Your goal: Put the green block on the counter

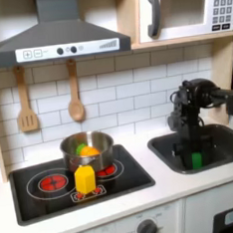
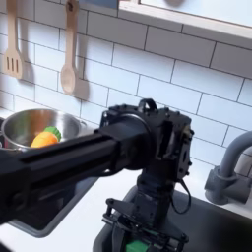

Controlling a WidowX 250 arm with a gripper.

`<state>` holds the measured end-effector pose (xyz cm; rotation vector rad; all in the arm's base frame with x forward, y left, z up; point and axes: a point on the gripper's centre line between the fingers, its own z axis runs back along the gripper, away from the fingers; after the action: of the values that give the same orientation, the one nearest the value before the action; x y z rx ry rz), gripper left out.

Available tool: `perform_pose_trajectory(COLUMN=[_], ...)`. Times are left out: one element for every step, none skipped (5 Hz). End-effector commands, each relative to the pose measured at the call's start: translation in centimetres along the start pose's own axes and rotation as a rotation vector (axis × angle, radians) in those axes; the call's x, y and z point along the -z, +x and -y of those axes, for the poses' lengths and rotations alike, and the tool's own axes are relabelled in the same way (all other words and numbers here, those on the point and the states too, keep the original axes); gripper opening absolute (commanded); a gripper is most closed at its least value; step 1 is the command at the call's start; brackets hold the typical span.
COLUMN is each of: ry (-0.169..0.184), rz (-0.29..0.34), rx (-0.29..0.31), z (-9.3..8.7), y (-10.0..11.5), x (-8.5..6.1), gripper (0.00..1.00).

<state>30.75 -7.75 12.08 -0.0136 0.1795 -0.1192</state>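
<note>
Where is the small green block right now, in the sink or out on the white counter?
In the sink: the small green block sits between the gripper fingers, over the dark grey sink basin.

Steel pot (image 1: 88, 151) w/ toy food on stovetop (image 1: 55, 189), yellow block (image 1: 85, 179) in front.

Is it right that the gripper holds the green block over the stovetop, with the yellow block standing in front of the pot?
Not quite. In the first exterior view the gripper holds the green block over the sink, not the stovetop. The yellow block does stand before the pot.
</note>
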Motion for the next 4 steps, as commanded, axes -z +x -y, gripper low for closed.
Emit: perform_pose_trajectory(ry=[0.01,0.003,0.003,0.009], rz=[-0.009,-0.013,-0.019,-0.005], rx=[-0.042,-0.043,-0.048,-0.054], z=[0.48,0.78,0.76,0.48], y=[1.69,2.29,2.5,2.19], x=[2.66,3.31,3.53,3.0], gripper=[0.0,0.0,0.0,0.75])
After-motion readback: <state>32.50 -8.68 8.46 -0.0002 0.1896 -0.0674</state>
